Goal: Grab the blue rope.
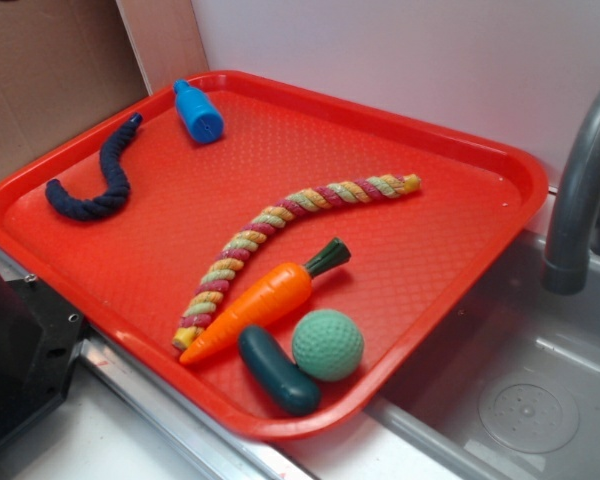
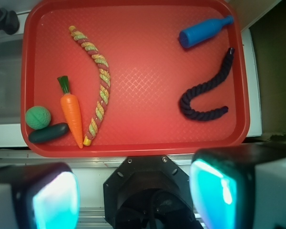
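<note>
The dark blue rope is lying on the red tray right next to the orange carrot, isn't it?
Not quite. The blue rope lies on the red tray, but next to the blue bottle toy, far from the carrot. The exterior view shows it.

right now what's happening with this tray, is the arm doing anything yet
Nothing is held yet. The gripper hangs above the near edge of the red tray, jaws wide apart and empty. The blue rope it is meant to grab lies curled and untouched near the tray's right side in the wrist view, just below a blue bottle. A multicoloured rope, carrot, green ball and dark pickle lie on the other side.
</note>
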Controlling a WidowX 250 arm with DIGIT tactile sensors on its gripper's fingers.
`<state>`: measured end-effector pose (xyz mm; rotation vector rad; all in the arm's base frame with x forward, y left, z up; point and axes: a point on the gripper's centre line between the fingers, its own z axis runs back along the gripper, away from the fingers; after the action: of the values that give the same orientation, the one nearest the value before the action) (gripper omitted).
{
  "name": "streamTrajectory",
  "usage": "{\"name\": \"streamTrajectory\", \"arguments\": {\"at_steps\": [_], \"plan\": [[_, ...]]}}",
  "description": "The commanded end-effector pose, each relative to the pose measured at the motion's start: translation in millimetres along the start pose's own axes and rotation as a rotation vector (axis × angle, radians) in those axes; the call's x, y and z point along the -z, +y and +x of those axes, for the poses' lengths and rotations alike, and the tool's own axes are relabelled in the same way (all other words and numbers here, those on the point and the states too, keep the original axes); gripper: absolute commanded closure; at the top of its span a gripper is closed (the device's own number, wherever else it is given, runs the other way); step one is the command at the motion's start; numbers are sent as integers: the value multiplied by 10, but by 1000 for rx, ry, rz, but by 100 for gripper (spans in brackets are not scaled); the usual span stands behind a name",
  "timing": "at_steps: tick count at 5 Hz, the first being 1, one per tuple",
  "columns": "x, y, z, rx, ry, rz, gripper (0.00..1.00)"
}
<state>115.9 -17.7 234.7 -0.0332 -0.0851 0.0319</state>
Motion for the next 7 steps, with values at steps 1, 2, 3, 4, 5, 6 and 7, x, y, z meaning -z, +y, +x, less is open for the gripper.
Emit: {"name": "streamTrajectory", "arguments": {"at_steps": [1, 2, 3, 4, 5, 6, 7], "plan": [[0, 0, 0, 0, 0, 0, 0], [515, 395, 450, -208, 27, 131, 0], [782, 591, 657, -339, -55, 90, 0], [1105, 875, 799, -585, -163, 147, 0], [1382, 1255, 684, -834, -151, 179, 0], [1635, 1463, 598, -958, -62, 185, 0], [1867, 1634, 572, -977, -22, 166, 0]]}}
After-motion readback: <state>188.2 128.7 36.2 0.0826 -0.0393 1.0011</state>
